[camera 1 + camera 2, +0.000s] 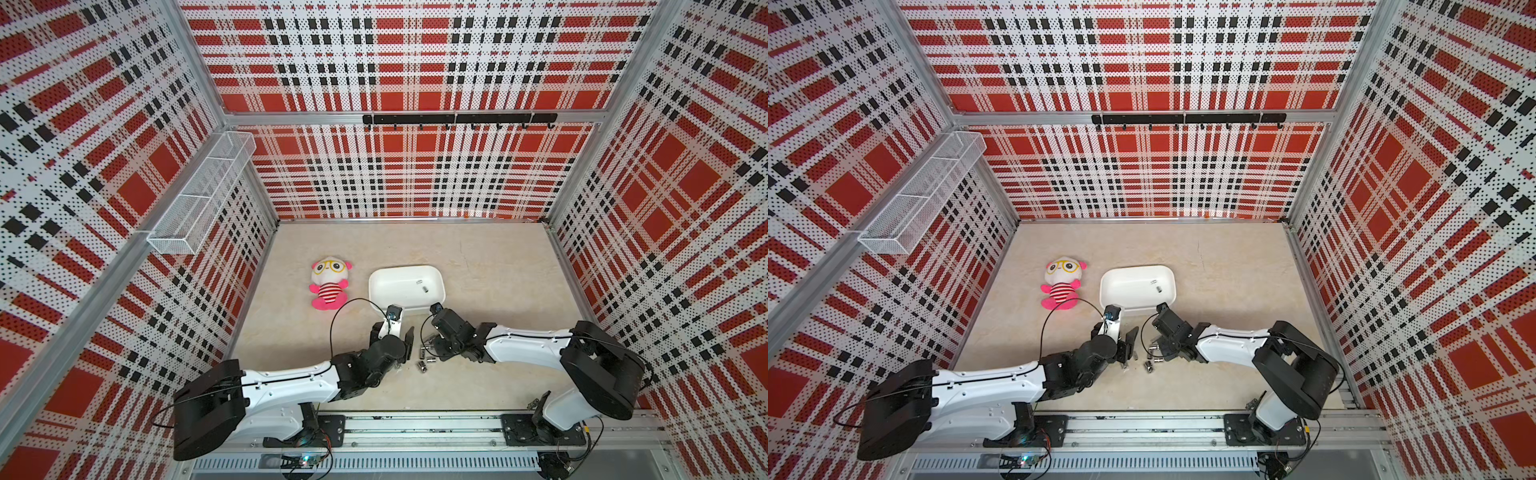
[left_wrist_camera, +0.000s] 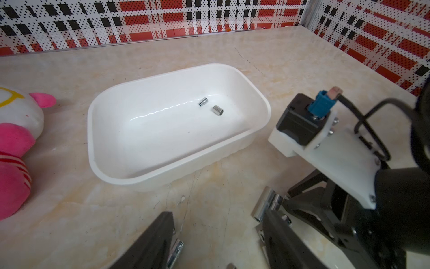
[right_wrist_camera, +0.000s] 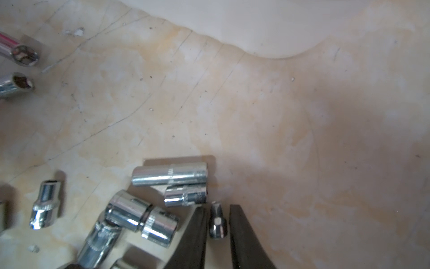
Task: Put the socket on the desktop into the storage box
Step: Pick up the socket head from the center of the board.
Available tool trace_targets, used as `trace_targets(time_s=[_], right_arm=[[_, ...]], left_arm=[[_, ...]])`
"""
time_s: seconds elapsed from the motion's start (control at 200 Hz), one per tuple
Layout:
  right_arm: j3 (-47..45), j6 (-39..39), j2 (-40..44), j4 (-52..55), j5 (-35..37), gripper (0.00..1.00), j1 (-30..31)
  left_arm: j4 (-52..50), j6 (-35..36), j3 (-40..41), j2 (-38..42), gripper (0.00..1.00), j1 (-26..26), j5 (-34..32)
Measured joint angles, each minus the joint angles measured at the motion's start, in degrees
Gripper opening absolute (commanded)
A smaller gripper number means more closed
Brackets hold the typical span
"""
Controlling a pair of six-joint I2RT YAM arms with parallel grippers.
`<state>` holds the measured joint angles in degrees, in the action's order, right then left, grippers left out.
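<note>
Several chrome sockets [image 1: 424, 365] lie loose on the beige desktop [image 1: 478, 266], between my two grippers. In the right wrist view my right gripper [image 3: 216, 207] has its fingers closing on either side of one small socket [image 3: 216, 223] that rests on the desktop. Bigger sockets [image 3: 169, 174] lie right beside it. My left gripper [image 2: 217, 213] hangs open over bare desktop, with a socket [image 2: 175, 251] by one finger and another socket [image 2: 265, 205] by the other. The white storage box [image 1: 376, 286] stands just beyond both grippers, with two sockets [image 2: 218, 109] inside it.
A pink and white plush doll [image 1: 328, 286] lies left of the storage box. A white wire-mesh basket [image 1: 199, 191] hangs on the left wall. A black hook rail [image 1: 457, 119] runs along the back wall. Plaid walls close in the desktop on three sides.
</note>
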<state>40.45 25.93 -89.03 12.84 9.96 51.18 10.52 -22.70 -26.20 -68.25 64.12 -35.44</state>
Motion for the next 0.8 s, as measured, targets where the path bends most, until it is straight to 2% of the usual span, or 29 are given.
trace_targets(time_s=[0.411,0.596,0.802], right_arm=[[0.0,0.55,0.0,0.37,1.53,0.12,0.5],[0.04,0.98,0.02,1.7,6.12,0.04,2.38],[0.42,1.62,0.02,4.33,11.8,0.0,4.72]], left_arm=[[-1.73,-0.5,0.0,0.04,0.67,0.02,-4.09],[-2.99,-1.07,0.0,0.81,0.66,0.02,-6.21],[-3.67,-1.42,0.0,2.12,0.66,0.02,-8.26]])
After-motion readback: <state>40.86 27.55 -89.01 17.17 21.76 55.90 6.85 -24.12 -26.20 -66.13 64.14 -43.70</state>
